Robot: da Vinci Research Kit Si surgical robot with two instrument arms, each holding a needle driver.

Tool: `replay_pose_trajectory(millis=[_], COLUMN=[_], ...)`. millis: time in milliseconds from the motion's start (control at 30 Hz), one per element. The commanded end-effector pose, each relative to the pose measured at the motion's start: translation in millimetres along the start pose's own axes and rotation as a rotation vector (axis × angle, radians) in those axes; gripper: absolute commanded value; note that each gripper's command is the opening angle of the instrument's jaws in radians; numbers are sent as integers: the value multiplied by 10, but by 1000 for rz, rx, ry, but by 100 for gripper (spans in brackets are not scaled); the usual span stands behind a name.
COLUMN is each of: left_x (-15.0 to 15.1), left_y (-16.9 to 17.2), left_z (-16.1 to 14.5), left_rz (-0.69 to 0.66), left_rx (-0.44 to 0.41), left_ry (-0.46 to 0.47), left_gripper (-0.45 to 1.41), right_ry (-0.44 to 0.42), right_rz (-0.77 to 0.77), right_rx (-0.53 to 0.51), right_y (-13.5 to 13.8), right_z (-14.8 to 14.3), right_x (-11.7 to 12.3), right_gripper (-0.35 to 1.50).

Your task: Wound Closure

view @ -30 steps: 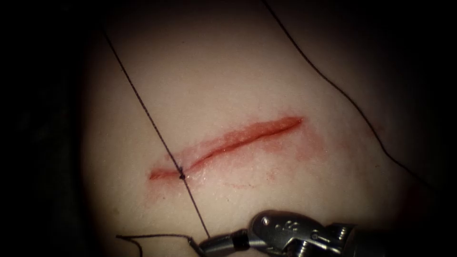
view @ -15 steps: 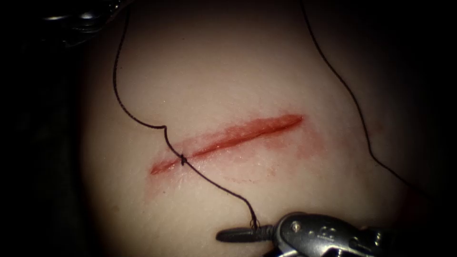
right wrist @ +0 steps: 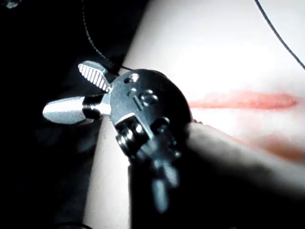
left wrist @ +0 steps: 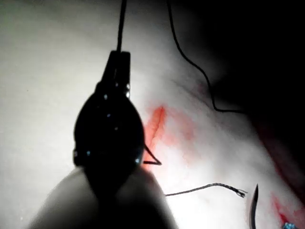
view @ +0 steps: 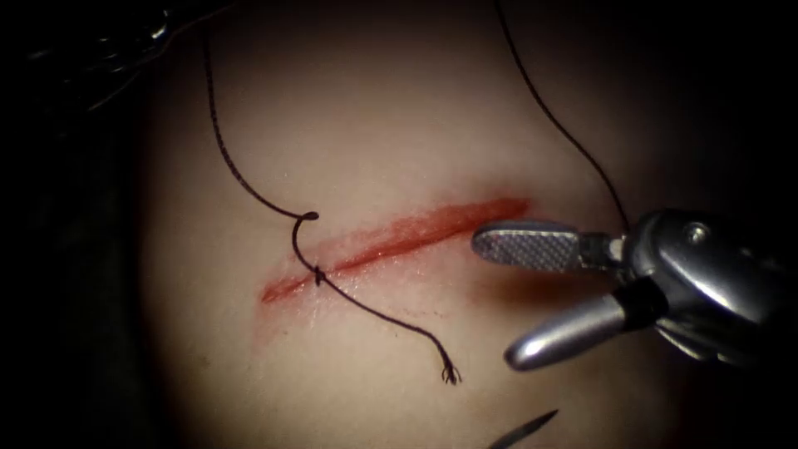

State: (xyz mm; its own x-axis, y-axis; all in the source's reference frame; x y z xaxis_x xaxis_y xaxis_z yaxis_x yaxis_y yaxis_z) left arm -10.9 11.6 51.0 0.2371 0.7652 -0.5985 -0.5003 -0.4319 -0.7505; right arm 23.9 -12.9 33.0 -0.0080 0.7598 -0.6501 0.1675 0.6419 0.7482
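Note:
The cut (view: 416,233) runs slanting across the tissue (view: 374,125), with red fluid along it. A knot (view: 318,275) in the dark thread (view: 249,187) sits on the cut near its left end. The short frayed tail (view: 449,374) lies loose below the cut. My right tool (view: 495,301) hovers over the cut's right end, jaws open and holding nothing; its right wrist view (right wrist: 62,89) shows the same. My left tool (left wrist: 119,59) is shut on the thread that leads up and left from the knot. The needle (view: 524,431) lies free on the tissue below the right tool, not in the tissue.
A second long strand of thread (view: 549,108) runs from the top down behind the right tool. Faint red staining (view: 532,258) spreads below the cut's right half. The tissue falls off into darkness at the left and right.
The right tool let go of the short tail, opened its jaws and moved up and right to the cut's right end. The taut thread went slack and curled beside the knot.

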Motion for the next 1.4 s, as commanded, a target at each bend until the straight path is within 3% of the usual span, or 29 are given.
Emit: replay_pose_trajectory(millis=[33,100,167,233,333,533,567,667,800,833,1033,1167,1400], left_x=[-5,-5,-5,-4,-2,-4,-3,-2,-3,-5,-12,-24,-53], left_y=[0,1,1,1,0,10,14,20,29,36,53,66,79], left_z=[5,4,5,5,7,13,13,13,13,11,5,-1,-6], left_rz=[-20,-31,-42,-43,-42,-43,-45,-49,-82,-101,-160,-208,-307], left_rx=[-10,-13,-13,-17,-28,-19,-7,4,1,0,-5,-10,-2], left_ry=[11,26,36,47,100,176,180,184,195,198,201,205,169], left_gripper=[-45,-45,-45,-45,-45,-45,-45,-45,-45,-45,-45,-45,-45], right_ry=[6,11,5,-29,-116,-195,-217,-192,-181,-157,-38,120,251], right_rz=[3,59,185,210,325,423,441,426,399,387,381,385,375], right_rx=[-8,-22,-14,-19,-53,-53,-54,-129,-227,-299,-493,-519,-455], right_y=[8,21,35,49,68,95,100,105,113,119,139,163,192], right_z=[11,17,18,20,33,76,85,98,111,118,132,139,148], right_x=[12,15,11,4,-14,-104,-135,-170,-192,-198,-201,-186,-171], right_gripper=[-1,-35,-35,-35,-35,-35,-35,-35,-35,-35,-35,-35,-35])
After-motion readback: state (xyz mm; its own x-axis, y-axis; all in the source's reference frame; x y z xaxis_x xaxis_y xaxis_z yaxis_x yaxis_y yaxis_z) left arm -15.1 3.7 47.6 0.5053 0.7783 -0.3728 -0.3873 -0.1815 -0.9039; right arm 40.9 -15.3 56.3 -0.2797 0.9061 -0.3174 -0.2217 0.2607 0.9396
